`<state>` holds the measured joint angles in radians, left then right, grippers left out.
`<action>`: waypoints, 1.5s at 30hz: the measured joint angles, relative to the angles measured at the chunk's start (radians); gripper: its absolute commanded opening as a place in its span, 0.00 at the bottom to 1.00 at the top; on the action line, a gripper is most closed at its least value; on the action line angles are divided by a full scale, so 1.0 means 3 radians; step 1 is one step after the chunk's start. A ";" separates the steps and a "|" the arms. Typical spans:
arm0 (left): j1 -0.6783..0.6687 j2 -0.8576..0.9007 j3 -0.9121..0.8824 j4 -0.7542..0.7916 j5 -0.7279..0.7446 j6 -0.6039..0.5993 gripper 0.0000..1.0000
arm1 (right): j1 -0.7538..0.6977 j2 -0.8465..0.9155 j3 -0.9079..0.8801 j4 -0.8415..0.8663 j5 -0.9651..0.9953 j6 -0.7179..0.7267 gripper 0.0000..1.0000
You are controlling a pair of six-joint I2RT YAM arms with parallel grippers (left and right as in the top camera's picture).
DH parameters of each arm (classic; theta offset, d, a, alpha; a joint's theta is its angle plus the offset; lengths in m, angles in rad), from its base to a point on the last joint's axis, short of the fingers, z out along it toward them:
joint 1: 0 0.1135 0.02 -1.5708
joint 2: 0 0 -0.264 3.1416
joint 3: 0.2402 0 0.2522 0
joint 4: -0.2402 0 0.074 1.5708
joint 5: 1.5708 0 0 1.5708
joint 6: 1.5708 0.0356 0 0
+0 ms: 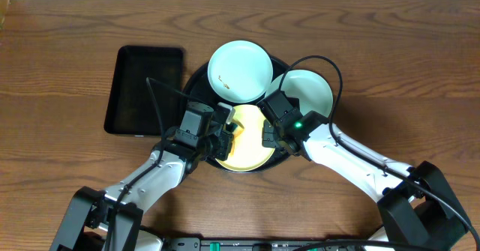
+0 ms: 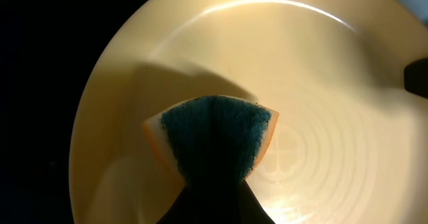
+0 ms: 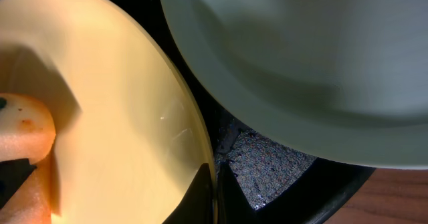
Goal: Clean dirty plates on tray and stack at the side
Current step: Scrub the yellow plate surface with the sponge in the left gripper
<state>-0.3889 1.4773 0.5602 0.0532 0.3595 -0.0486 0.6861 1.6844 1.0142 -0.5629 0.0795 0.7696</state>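
A pale yellow plate (image 1: 247, 150) lies at the front of the round black tray (image 1: 193, 82). My left gripper (image 2: 214, 187) is shut on a sponge (image 2: 217, 140), whose soft orange side is on the yellow plate (image 2: 321, 83). My right gripper (image 3: 215, 194) is shut on the yellow plate's rim (image 3: 120, 117), one finger on each side of it. An aqua plate (image 1: 240, 70) with a thin brown streak sits at the tray's back. A second aqua plate (image 1: 309, 92) lies at the right, partly under the right arm. In the right wrist view an aqua plate (image 3: 301, 63) overlaps the tray (image 3: 267, 174).
A smaller rectangular black tray (image 1: 144, 90) lies on the wooden table left of the round tray. Both arms reach in from the front edge and meet over the yellow plate. Cables loop above the right gripper (image 1: 268, 136).
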 measured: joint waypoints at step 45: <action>0.0003 0.0532 -0.0011 0.1100 -0.0085 -0.0188 0.08 | -0.0001 0.0011 0.0000 -0.0009 0.0038 0.0003 0.01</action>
<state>-0.3882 1.6367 0.5568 0.3832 0.3340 -0.1051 0.6857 1.6878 1.0142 -0.5655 0.0910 0.7704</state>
